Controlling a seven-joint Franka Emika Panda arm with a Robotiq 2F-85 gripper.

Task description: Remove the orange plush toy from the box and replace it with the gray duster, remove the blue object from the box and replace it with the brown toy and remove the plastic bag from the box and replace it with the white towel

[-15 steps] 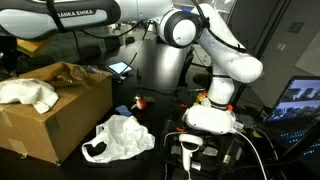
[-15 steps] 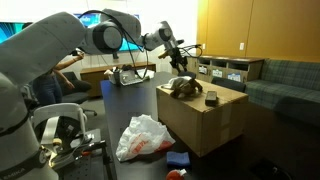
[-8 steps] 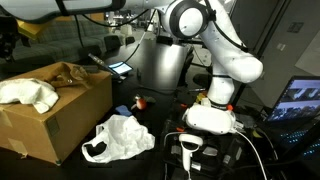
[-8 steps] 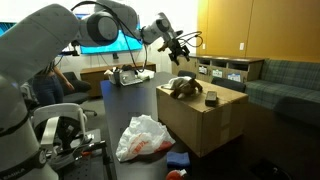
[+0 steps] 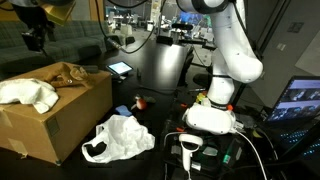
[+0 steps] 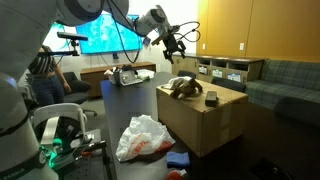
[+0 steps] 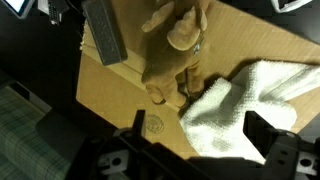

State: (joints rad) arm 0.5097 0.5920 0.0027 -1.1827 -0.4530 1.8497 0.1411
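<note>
- One arm, gripper point(image 6: 176, 41) hanging well above the box, fingers apart, nothing held. Main risk is coming down off-centre onto the crowded box top and shoving things over the side.
- Box point(image 5: 55, 120) toward one end of the dark tabletop, whose edges are mostly out of view. Light cardboard, likely to shift if bumped.
- Plastic bag point(image 5: 120, 138) already out, on bare tabletop just beside the box. Flimsy, so could snag on a low arm sweep and drag.
- White towel point(image 5: 28, 93) on the box top near the rim. Could slide off if nudged.
- Brown toy point(image 7: 178, 30) on the box top just beside the towel. Soft, may tumble if clipped by a finger.
- Gray duster point(image 7: 103, 32) beside the toy, near the box rim. Easy to knock off.
- Blue object point(image 6: 178, 158) out of the box, on the tabletop near the bag. Small, could get swept toward a tabletop edge.
- Orange plush toy: out of the box, on the tabletop beside the blue object.
</note>
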